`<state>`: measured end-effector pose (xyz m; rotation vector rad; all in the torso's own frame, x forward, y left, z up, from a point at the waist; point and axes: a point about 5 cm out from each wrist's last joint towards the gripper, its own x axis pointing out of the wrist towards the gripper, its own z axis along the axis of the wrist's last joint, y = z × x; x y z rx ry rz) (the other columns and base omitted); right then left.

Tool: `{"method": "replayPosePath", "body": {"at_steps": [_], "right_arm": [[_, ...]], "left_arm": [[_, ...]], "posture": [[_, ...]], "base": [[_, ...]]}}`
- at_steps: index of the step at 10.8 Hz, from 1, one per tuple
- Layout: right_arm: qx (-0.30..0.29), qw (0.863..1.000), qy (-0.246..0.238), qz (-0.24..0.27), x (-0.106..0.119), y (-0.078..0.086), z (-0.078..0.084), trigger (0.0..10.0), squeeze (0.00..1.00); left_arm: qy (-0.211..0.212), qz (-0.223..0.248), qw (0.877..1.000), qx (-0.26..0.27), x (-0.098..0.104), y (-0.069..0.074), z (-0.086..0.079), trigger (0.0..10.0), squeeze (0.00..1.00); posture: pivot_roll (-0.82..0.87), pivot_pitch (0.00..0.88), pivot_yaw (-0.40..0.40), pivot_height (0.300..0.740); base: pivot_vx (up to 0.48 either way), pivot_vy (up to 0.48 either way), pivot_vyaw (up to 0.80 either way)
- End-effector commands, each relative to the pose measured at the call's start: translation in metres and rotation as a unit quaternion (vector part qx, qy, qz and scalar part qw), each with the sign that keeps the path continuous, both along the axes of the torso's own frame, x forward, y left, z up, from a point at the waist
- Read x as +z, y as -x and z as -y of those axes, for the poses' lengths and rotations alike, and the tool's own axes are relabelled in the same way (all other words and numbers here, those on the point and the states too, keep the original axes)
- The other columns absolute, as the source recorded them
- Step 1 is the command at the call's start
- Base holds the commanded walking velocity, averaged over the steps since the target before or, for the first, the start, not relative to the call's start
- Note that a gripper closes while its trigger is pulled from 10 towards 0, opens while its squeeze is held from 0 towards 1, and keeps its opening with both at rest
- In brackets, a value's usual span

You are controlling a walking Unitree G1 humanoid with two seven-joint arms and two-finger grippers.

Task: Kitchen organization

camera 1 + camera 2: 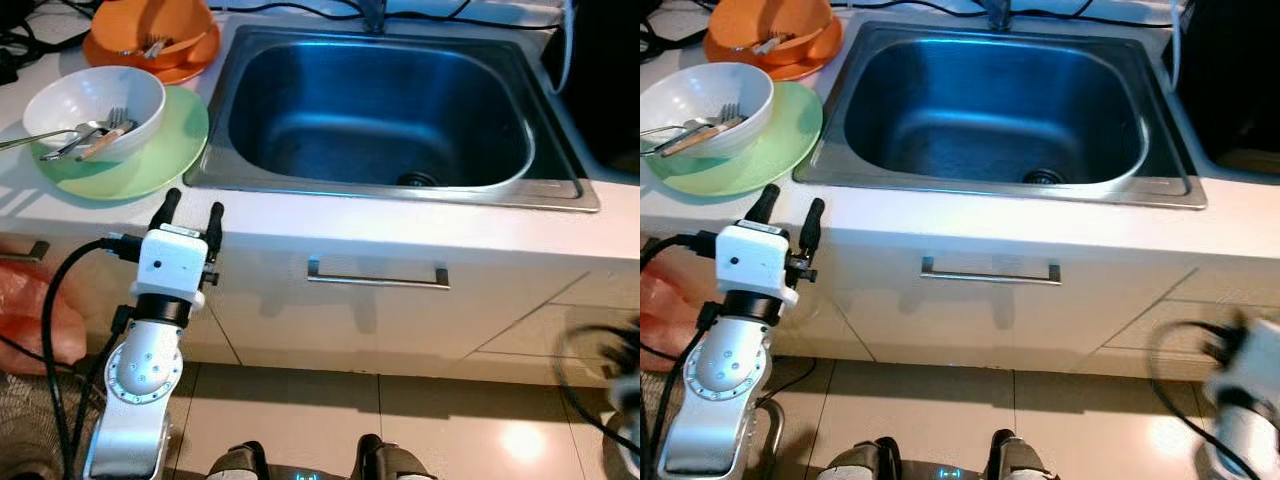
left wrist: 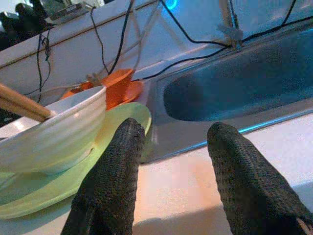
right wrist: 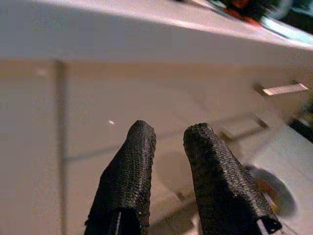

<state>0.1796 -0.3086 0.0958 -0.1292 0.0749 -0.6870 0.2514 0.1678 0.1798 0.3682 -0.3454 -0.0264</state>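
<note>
The white bowl [image 1: 95, 108] with cutlery is seen stacked on the green plate [image 1: 150, 160] on the table [image 1: 300, 225] left of the sink [image 1: 380, 110] — just before it the left claw [image 1: 190, 210] is held released, empty — the right claw [image 3: 166, 142] is held slightly parted by the cabinet front.

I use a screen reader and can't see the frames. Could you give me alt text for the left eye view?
The robot's left gripper is raised with open jaws at the counter edge, just in front of a white bowl holding cutlery on a green plate. An empty steel sink lies to the right, with orange dishes behind the bowl.
</note>
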Motion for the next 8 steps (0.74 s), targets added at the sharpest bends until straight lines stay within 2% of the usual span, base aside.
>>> {"method": "replayPosePath", "body": {"at_steps": [1,2,3,4,5,6,7,8], "right_arm": [[-0.045,0.998,-0.021,-0.024,-0.012,0.013,0.012,10.0,0.0],[-0.104,0.993,-0.04,-0.039,-0.019,0.023,0.025,10.0,0.0],[-0.224,0.973,-0.019,-0.047,-0.011,0.042,0.056,10.0,0.0],[-0.256,0.966,0.0,-0.038,-0.001,0.046,0.065,10.0,0.0],[-0.285,0.957,0.056,-0.01,0.026,0.045,0.073,10.0,0.0],[-0.29,0.953,0.086,0.01,0.041,0.041,0.076,10.0,0.0],[-0.295,0.943,0.141,0.053,0.072,0.034,0.078,10.0,0.0],[-0.282,0.933,0.189,0.119,0.108,0.021,0.072,10.0,0.0]], "left_arm": [[0.003,-0.009,1.0,-0.004,-0.003,-0.001,0.002,10.0,0.0],[0.003,-0.01,1.0,-0.003,-0.003,0.0,0.002,10.0,0.0],[0.005,-0.009,1.0,0.0,-0.004,0.0,0.002,10.0,0.0],[0.006,-0.009,1.0,-0.001,-0.004,0.0,0.003,10.0,0.0],[0.007,-0.008,1.0,0.002,-0.004,0.0,0.002,10.0,0.0],[0.007,-0.008,1.0,0.002,-0.004,0.0,0.003,10.0,0.0],[0.008,-0.007,1.0,0.003,-0.004,-0.001,0.003,10.0,0.0],[0.009,-0.005,1.0,0.005,-0.003,-0.001,0.003,10.0,0.0]], "posture": [[-0.07,0.165,-0.008,0.74],[-0.07,0.165,-0.008,0.74],[-0.07,0.163,-0.013,0.74],[-0.07,0.163,-0.013,0.74],[-0.07,0.163,-0.013,0.74],[-0.07,0.16,-0.017,0.74],[-0.07,0.158,-0.019,0.74],[-0.07,0.156,-0.02,0.74]], "base": [[0.0,0.0,0.0],[0.0,0.0,0.0],[0.0,0.0,0.0],[0.0,0.0,0.0],[0.0,0.0,0.0],[0.0,0.0,0.0],[0.0,0.0,0.0],[0.0,0.0,0.0]]}}
